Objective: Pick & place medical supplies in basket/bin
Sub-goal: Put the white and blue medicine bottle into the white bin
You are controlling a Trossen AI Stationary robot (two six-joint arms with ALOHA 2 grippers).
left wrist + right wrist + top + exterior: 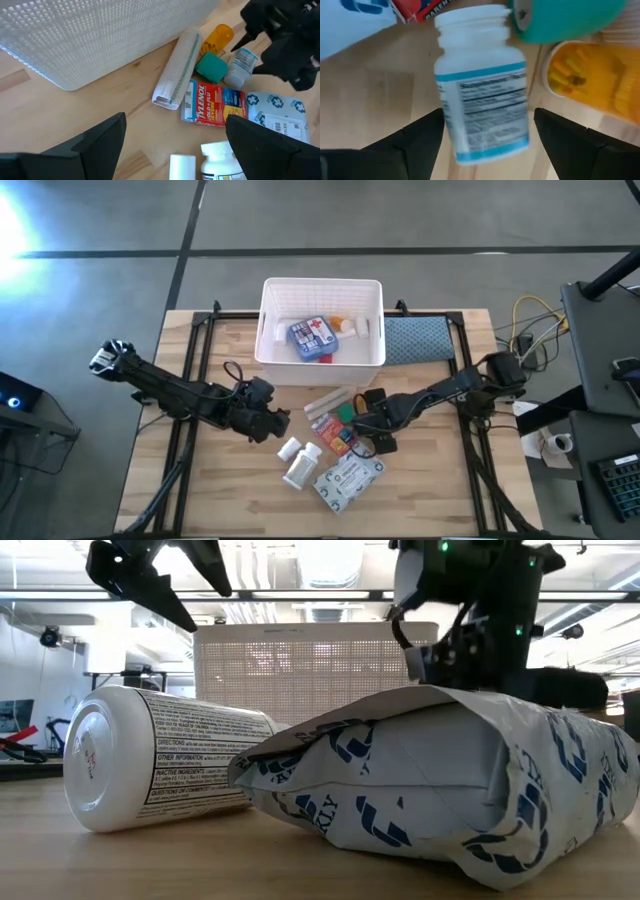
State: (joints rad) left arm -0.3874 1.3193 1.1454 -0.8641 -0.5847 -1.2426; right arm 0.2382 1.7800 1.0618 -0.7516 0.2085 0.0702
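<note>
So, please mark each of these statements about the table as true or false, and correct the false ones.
1. The white basket already holds a blue-white box. True.
2. The right gripper is shut on a pill bottle. False: it is open, with the small blue-labelled bottle lying between its fingers.
3. The red Tylenol box lies on the wood. True.
4. The left gripper carries the gauze roll. False: it is open and empty; the gauze roll lies beside the basket.
</note>
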